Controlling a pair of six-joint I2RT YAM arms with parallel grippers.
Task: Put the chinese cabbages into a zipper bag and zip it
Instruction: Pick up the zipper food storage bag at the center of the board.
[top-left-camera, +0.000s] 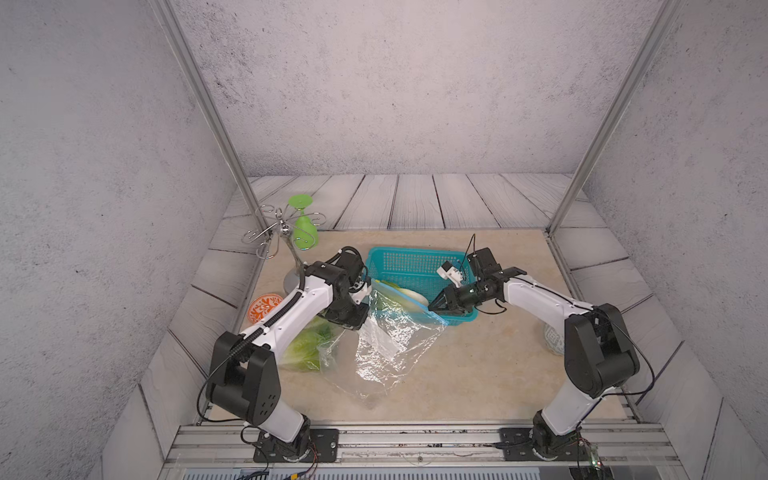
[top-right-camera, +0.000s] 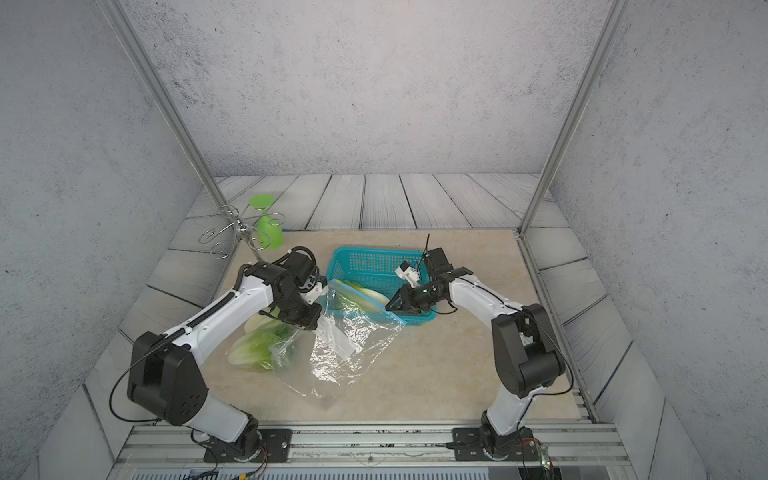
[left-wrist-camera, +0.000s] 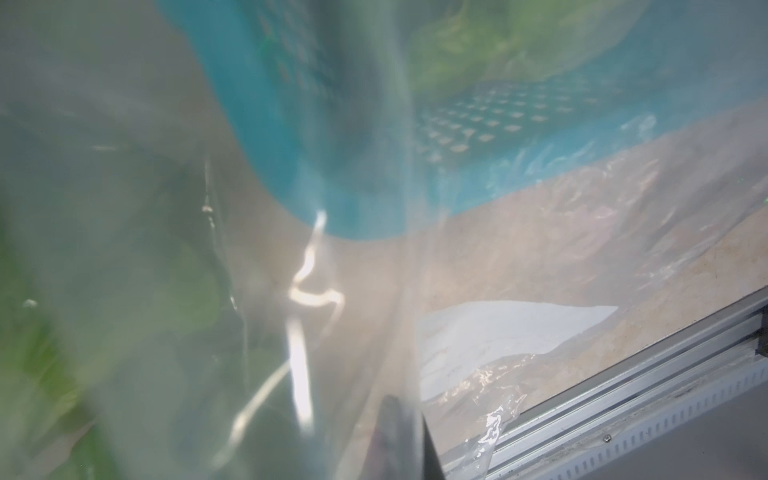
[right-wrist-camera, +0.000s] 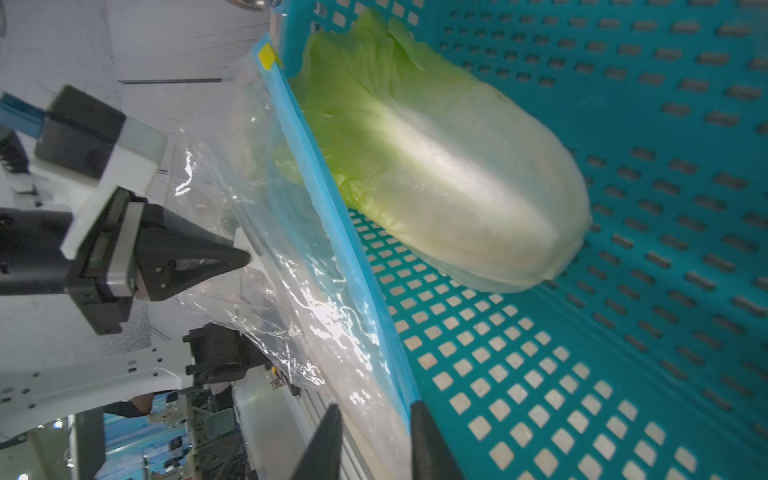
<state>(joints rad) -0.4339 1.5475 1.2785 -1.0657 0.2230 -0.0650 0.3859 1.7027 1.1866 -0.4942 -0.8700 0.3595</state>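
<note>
A clear zipper bag (top-left-camera: 395, 336) (top-right-camera: 353, 345) hangs from its blue zipper strip (right-wrist-camera: 328, 199) over the front rim of a teal basket (top-left-camera: 415, 257) (right-wrist-camera: 623, 353). One chinese cabbage (right-wrist-camera: 449, 174) (top-left-camera: 409, 296) lies in the basket behind the strip. Two more cabbages (top-left-camera: 305, 349) (top-right-camera: 253, 349) lie on the table under my left arm, with bag film partly over them. My left gripper (top-left-camera: 368, 308) (left-wrist-camera: 399, 415) is shut on the bag's left end. My right gripper (top-left-camera: 430, 306) (right-wrist-camera: 374, 415) straddles the strip's right end, a narrow gap still showing between its fingers.
A green goblet (top-left-camera: 305, 232) hangs on a wire rack (top-left-camera: 270, 232) at the back left. An orange patterned plate (top-left-camera: 264, 307) lies beside my left arm. A pale patterned bowl (top-left-camera: 552, 338) sits behind my right arm. A metal rail (top-left-camera: 415, 436) runs along the front.
</note>
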